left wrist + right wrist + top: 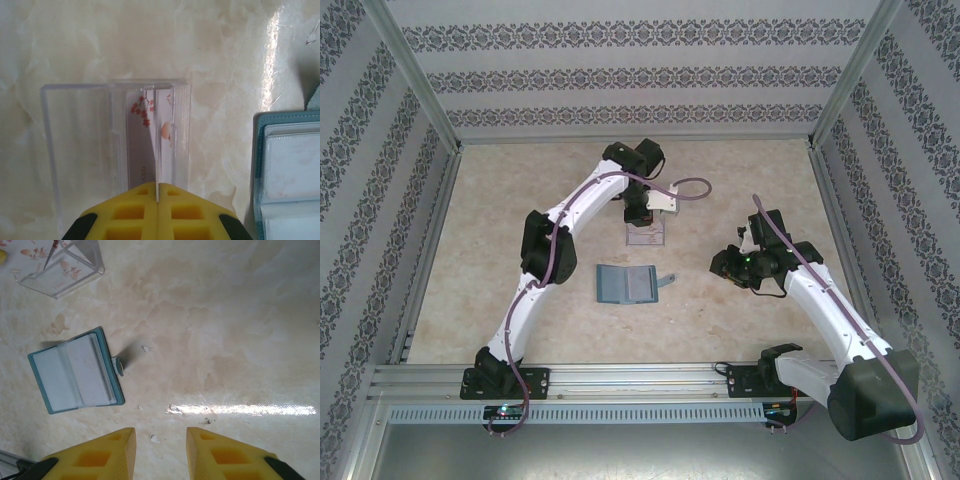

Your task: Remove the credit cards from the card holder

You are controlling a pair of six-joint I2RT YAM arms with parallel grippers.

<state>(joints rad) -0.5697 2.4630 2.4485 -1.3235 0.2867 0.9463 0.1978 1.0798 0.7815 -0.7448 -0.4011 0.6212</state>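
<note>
Left jaws seemingly pinch a pale card in the clear tray; right jaws stand open, empty.

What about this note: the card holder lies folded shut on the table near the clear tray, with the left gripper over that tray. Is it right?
Only the fold is wrong: the right wrist view shows the card holder lying open, inner slots up. It does lie on the table near the clear tray, with the left gripper over that tray.

Overhead, close wrists — shared card holder
</note>
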